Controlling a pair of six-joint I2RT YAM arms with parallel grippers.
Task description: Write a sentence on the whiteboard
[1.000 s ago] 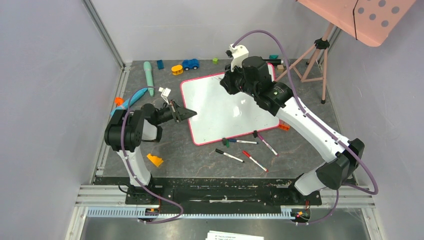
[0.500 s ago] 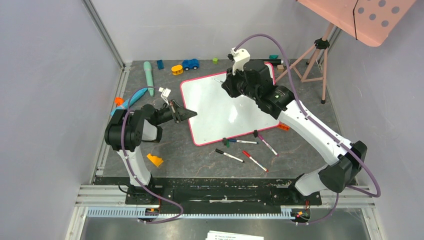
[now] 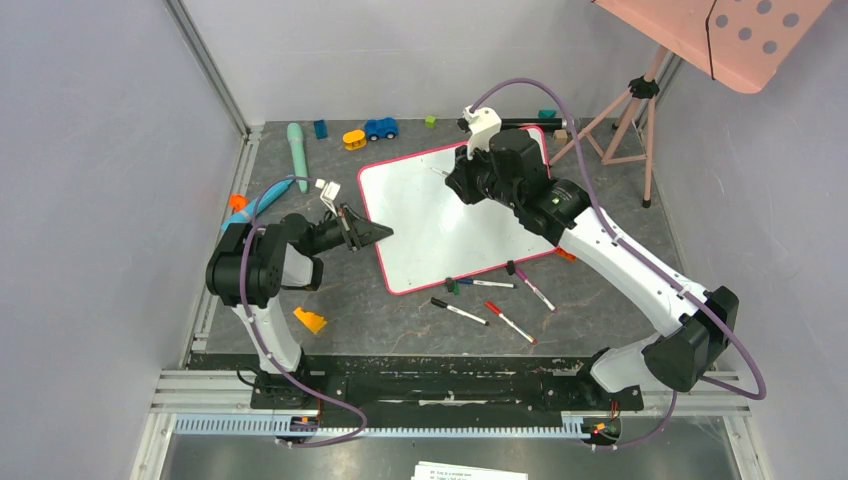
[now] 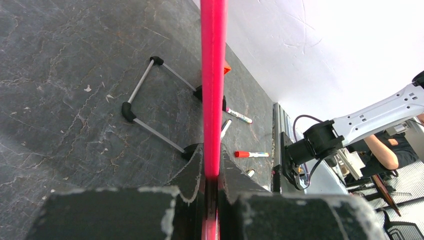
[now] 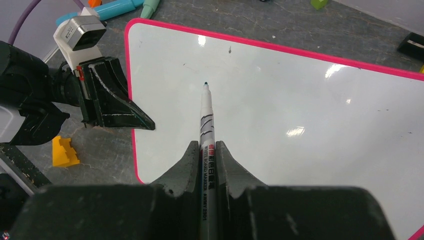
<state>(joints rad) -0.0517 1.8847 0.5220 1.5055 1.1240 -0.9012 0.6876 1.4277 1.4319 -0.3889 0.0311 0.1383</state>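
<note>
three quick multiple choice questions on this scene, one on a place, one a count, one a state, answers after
1. What is the left end effector clamped on? A the whiteboard's pink rim B the other arm C nothing
2. How many loose markers lie by the whiteboard's near edge? A two B four C six
3. The right end effector is A open, empty B shut on a marker C shut on the rim
Answers: 1 A, the rim runs between its jaws; 2 B, caps blue, purple, black, red; 3 B, it pinches the marker, tip over the board.
</note>
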